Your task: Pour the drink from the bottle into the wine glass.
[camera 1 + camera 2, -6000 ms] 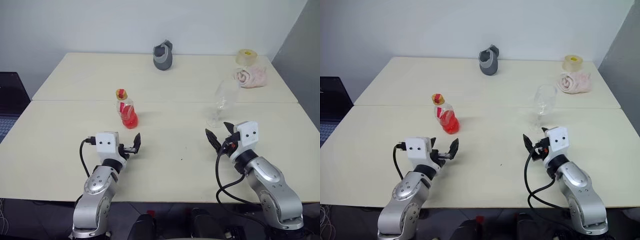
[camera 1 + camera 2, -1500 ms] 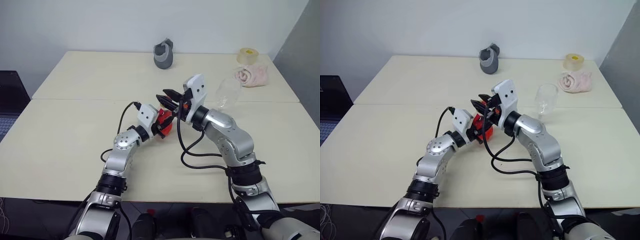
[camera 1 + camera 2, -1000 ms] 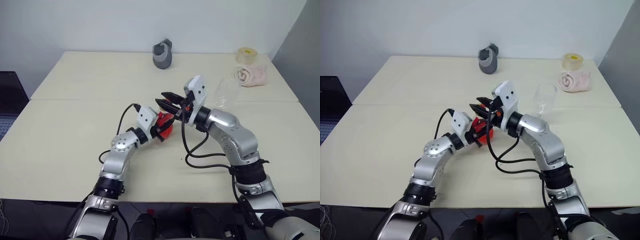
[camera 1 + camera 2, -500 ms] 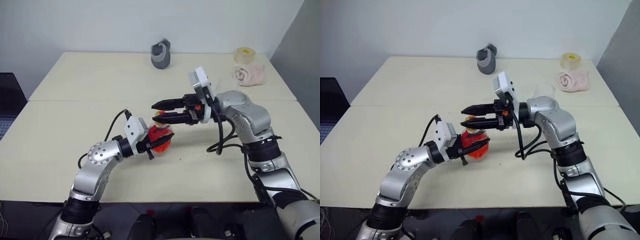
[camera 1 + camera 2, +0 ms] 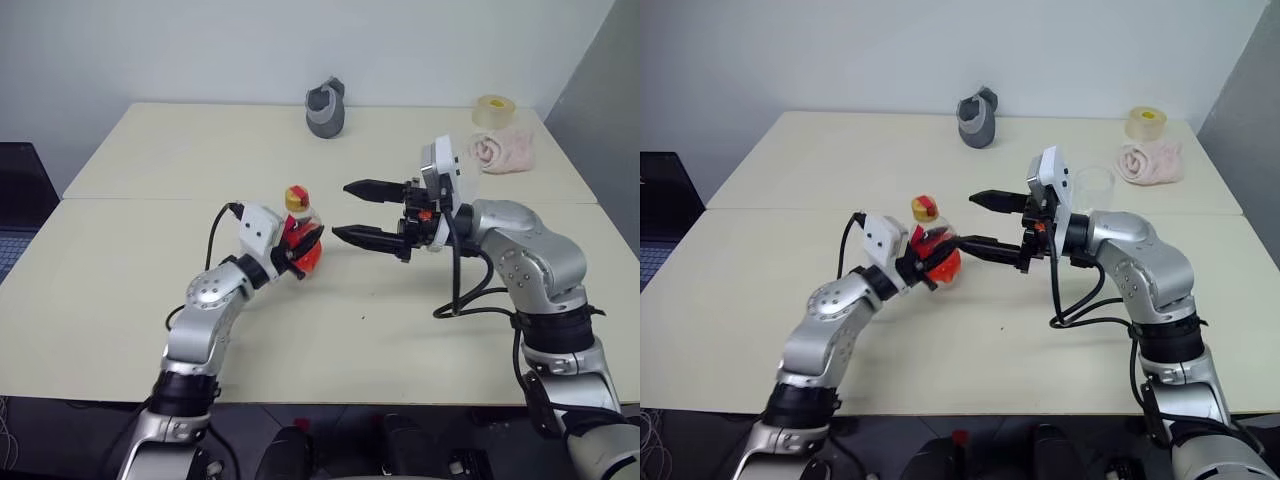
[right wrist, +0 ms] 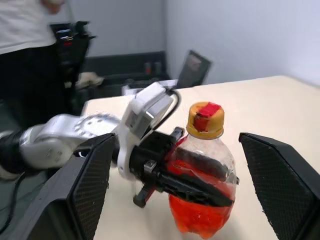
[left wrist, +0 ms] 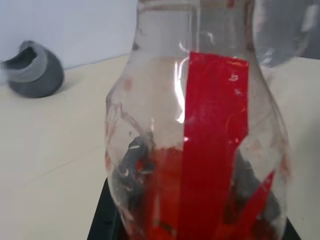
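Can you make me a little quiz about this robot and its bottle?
1. True or false: the cap is on the bottle.
2. Which gripper holds the bottle? A left B right
3. Fill in: the drink is coloured ____.

Key: 1 true. 2 A; the right one is open, fingers pointing at the bottle. 3 red.

The right arm hides most of the wine glass (image 5: 1097, 180); the bottle's (image 7: 200, 150) cap is in plain view.
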`<control>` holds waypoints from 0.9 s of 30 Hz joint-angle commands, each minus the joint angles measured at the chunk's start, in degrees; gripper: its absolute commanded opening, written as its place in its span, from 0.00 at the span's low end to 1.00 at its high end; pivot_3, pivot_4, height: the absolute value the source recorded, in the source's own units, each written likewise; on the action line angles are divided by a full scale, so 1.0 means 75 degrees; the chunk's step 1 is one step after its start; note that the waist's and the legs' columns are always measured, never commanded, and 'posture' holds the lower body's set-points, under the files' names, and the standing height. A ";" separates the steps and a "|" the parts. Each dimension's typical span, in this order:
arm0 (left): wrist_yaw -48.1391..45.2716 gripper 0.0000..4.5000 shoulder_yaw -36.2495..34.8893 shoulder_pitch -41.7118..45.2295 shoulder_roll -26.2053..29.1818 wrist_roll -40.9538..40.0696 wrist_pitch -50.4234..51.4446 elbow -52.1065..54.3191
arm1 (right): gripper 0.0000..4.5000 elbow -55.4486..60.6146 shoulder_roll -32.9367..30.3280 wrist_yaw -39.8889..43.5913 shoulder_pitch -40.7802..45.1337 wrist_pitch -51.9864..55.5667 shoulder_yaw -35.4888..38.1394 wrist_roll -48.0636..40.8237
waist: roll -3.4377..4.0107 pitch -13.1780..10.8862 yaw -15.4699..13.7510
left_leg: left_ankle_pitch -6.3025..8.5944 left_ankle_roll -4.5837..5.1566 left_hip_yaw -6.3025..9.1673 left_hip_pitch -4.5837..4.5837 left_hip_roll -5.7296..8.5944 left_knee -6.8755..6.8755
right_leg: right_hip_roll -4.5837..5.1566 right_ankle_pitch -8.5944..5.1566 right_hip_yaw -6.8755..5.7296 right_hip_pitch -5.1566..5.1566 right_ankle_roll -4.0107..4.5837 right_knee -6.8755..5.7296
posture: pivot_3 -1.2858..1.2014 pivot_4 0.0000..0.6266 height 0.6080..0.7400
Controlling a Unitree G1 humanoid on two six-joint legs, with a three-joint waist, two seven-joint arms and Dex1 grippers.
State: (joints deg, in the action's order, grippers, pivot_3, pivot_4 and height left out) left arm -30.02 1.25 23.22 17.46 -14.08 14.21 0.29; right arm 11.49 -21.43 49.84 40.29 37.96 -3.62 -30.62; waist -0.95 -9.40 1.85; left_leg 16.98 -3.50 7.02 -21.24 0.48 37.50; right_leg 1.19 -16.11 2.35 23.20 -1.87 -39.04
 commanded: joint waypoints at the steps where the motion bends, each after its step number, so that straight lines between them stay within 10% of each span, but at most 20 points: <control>1: 0.0310 0.27 -0.0133 0.0374 -0.0273 0.0120 -0.0465 -0.0291 | 0.94 0.0321 0.0232 -0.0821 -0.0009 -0.0284 0.0093 0.0298 | 0.0000 0.0000 0.0003 | -0.0002 -0.0004 0.0001 -0.0008 -0.0001 0.0008 | 0.0000 0.0000 -0.0001 0.0003 0.0000 0.0001 | 0.52 0.24 1.00; 27: -0.0408 0.22 0.0491 0.0708 -0.0522 0.0240 -0.0575 -0.0676 | 0.95 -0.1522 0.1965 -0.1605 0.1130 -0.1157 -0.0860 0.1299 | 0.0001 0.0000 0.0017 | -0.0015 -0.0028 0.0010 -0.0063 0.0008 0.0052 | 0.0000 0.0008 -0.0017 0.0033 -0.0010 -0.0002 | 0.52 0.24 1.00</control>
State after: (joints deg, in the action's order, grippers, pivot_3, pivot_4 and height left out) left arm -32.23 4.70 27.83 13.51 -12.23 10.81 -8.57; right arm -0.45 -7.16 37.44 46.88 30.91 -10.37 -21.27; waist -0.94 -9.40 1.97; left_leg 16.87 -3.71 7.09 -21.72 0.54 37.90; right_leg 1.19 -16.05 2.23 23.45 -1.94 -39.06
